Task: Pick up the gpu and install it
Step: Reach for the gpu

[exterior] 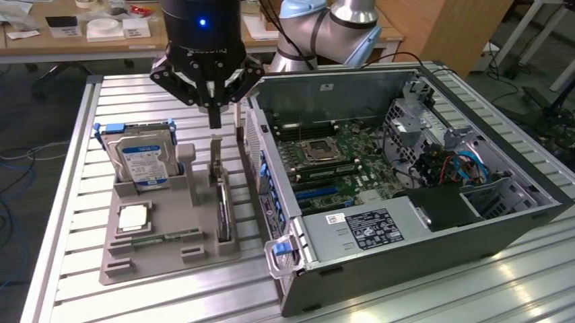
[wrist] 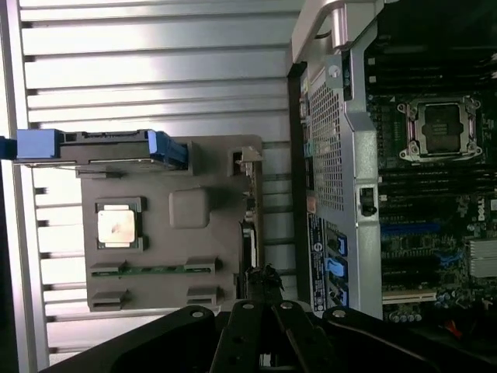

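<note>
We see the black multi-link gripper (exterior: 214,121) (wrist: 262,281) pointing straight down with its slim fingers pressed together on nothing. It hangs just above the gpu (exterior: 222,202) (wrist: 250,233) — whether the tips touch it we cannot tell.

The gpu, a thin dark circuit card, stands on edge in a slot of the grey moulded plastic tray (exterior: 153,259) (wrist: 210,233). Its long axis runs from far to near in the exterior view, parallel to the case wall beside it, and its pale metal end rises at the far end, under the fingers.

Further out on the tray sit:
- an upright silver hard drive with a blue-white label (exterior: 139,161) (wrist: 101,148)
- a square silver processor chip (exterior: 133,219) (wrist: 118,225)
- a slim green memory stick (exterior: 166,235) (wrist: 151,270)

On the exterior view's right of the tray lies an open grey computer case (exterior: 467,229) (wrist: 349,155), its motherboard exposed — everything rests on a slatted aluminium table (exterior: 180,296).
</note>
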Controlling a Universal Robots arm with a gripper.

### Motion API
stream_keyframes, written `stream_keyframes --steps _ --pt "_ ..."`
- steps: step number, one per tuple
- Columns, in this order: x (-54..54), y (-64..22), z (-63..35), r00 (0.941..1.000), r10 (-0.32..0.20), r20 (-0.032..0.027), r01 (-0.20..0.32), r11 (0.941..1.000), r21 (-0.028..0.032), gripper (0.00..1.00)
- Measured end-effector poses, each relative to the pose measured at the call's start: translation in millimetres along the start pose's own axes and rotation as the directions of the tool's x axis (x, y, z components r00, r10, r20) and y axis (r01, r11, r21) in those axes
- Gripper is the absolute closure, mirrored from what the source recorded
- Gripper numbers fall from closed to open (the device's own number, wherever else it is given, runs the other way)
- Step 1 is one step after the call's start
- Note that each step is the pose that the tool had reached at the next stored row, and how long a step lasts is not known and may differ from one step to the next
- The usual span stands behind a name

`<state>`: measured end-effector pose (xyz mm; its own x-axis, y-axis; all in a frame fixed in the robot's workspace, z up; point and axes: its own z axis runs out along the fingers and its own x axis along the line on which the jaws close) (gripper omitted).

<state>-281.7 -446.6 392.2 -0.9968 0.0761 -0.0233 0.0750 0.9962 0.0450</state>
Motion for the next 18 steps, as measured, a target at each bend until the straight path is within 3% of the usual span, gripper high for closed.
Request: stream_keyframes --steps 8,18 --pt "0.7 -11.7 -0.5 1.0 0.0 -0.0001 0.0 1.0 0.0 0.89" --pt "5.5 -12.9 0.1 1.0 0.0 0.0 0.0 1.0 -0.0001 0.89"
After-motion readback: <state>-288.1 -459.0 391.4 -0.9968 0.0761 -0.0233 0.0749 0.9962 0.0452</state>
